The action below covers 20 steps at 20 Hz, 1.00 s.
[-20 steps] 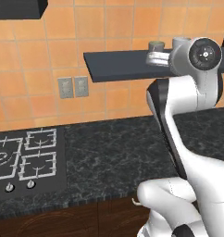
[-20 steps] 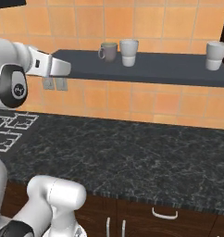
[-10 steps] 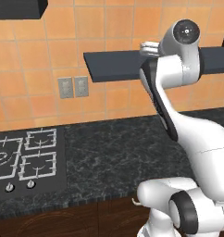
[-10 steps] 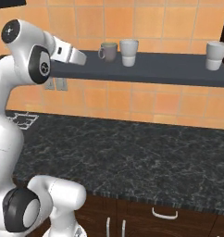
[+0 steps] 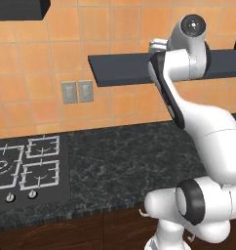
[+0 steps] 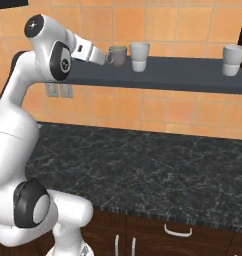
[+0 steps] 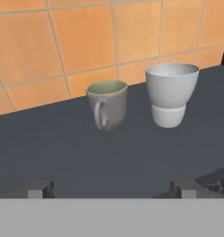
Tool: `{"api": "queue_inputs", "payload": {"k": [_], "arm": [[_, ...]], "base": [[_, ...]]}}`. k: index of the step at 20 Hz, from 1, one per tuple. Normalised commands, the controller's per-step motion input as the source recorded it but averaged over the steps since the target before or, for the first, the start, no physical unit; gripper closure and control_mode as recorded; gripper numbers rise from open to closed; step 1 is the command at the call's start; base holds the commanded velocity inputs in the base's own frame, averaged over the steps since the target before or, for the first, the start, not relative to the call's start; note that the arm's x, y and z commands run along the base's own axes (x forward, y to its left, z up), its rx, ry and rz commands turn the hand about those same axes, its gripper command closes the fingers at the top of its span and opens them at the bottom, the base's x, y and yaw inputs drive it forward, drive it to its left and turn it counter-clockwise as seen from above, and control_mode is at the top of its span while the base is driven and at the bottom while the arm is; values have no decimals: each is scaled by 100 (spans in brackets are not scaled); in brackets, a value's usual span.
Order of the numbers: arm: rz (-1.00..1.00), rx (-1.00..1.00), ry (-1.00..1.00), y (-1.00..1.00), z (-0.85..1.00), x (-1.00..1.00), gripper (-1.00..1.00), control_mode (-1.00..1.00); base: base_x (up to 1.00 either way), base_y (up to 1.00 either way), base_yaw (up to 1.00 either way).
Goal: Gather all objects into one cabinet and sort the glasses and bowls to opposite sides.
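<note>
From the left base view, the arm has swung up from the level of the shelf (image 5: 125,68) edge to well above it — its wrist now stands high over the slab, and the worktop (image 5: 134,156) below lies bare beside the hob (image 5: 25,168). From the right base view, the gripper (image 6: 99,57) has closed in along the shelf and now sits just beside the mug (image 6: 117,55), its handle side toward the fingers; a pale cup (image 6: 139,56) stands just past the mug, and a second pale cup (image 6: 234,59) well apart at the far end. In the hand view, the fingers (image 7: 39,189) are spread wide with nothing between them — mug and cup are upright, near each other but apart, straight ahead on the shelf. The approach looks nearly done; I judge the mug is the first thing to be grasped, and gathering into the cabinet has yet to begin for these three.
</note>
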Motion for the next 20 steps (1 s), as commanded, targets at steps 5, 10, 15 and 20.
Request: {"api": "queue_inputs", "payload": {"k": [5,10,15,20], "arm": [[-6,0,0,-3,-20,46,-100,-100],[-8,0,0,0,-3,57,-100,-100],[-6,0,0,0,0,59,-100,-100],[-1,0,0,0,-9,41,-100,-100]], "base": [[0,0,0],[0,0,0],[0,0,0],[0,0,0]]}}
